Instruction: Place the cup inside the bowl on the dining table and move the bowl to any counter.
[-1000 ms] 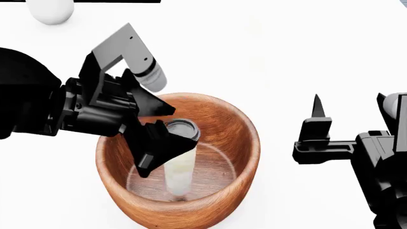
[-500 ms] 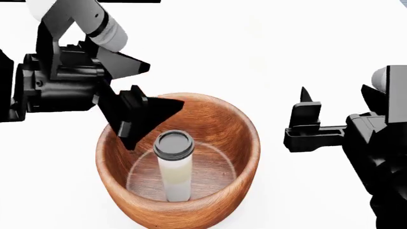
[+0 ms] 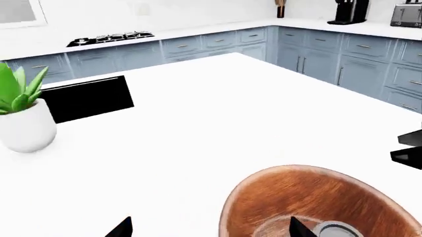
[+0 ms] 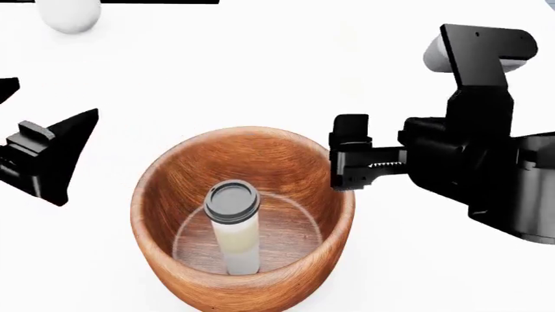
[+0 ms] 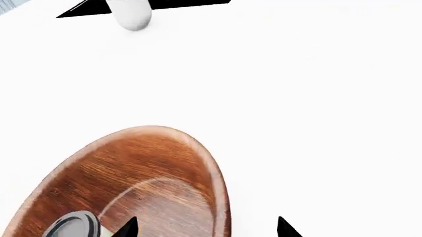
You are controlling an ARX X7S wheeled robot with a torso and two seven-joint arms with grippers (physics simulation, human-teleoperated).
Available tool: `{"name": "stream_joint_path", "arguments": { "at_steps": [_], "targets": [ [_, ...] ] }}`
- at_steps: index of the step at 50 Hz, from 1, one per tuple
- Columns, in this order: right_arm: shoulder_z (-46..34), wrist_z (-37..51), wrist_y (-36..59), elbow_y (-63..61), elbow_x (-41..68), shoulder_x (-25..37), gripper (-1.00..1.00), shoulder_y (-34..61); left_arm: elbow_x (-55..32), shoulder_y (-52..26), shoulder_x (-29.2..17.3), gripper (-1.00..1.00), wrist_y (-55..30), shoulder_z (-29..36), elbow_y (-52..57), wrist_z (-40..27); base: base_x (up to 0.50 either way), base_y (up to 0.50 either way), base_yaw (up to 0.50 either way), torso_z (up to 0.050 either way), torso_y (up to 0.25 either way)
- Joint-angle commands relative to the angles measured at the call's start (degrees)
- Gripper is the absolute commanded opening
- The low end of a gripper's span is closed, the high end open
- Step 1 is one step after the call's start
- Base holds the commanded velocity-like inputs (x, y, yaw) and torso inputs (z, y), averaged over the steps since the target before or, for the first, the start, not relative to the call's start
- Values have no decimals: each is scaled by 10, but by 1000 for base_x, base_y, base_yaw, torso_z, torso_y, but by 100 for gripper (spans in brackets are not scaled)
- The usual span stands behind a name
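Left wrist view: the bowl [image 3: 323,202] sits on the white desk [image 3: 218,118] with the cup [image 3: 336,230] just showing inside it, lid up; the left gripper [image 3: 211,228] shows two dark tips spread wide with nothing between them; a potted plant [image 3: 23,116] stands well apart, with kitchen cabinets [image 3: 329,49] beyond.

Head view: the cup [image 4: 232,224] stands upright at the bowl's centre, free of any grip; earlier the left jaws were clamped round it, but it has since been released; the left gripper [image 4: 39,156] has drawn back to nine o'clock of the bowl [image 4: 243,221], jaws wide; the right gripper [image 4: 349,161] has swung in to the rim at about two o'clock, though how far its jaws stand apart I cannot tell here; a white egg-shaped object [image 4: 69,14] lies at eleven o'clock.

Right wrist view: the right gripper's tips are spread, straddling the bowl's rim [image 5: 221,197]; nothing is pinched yet.

The first half looks done; carrying the bowl to a counter remains, and the right arm seems to be lining up a rim grasp.
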Motion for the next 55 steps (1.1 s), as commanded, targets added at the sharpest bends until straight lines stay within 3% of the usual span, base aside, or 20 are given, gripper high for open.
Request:
{"name": "stream_joint_path", "arguments": {
  "at_steps": [1,4,6,8,17,21,47,55],
  "targets": [
    [-107,-83,35,141,-34,-38,100,98,-85,144,-94,100,62,-97,149,-163,0,0,0,0,0],
    [-133,-107,29,173,-53,-51,100,116,-87,148,-97,100,70,-105,162,-173,0,0,0,0,0],
    [-146,-116,24,189,-64,-58,100,122,-66,148,-70,100,75,-92,157,-179,0,0,0,0,0],
    [-155,-124,14,207,-74,-64,100,125,-78,175,-89,100,89,-113,173,-177,0,0,0,0,0],
    [-186,-149,-31,301,-118,-99,100,138,-69,206,-83,100,113,-126,194,-187,0,0,0,0,0],
    [-193,-148,-42,302,-124,-104,100,122,-76,233,-104,100,129,-153,205,-182,0,0,0,0,0],
    [-248,-185,-69,320,-159,-118,100,100,-53,234,-88,100,123,-135,205,-173,0,0,0,0,0],
    [-255,-189,-69,314,-160,-118,100,95,-58,265,-111,100,137,-159,216,-162,0,0,0,0,0]
  ]
}}
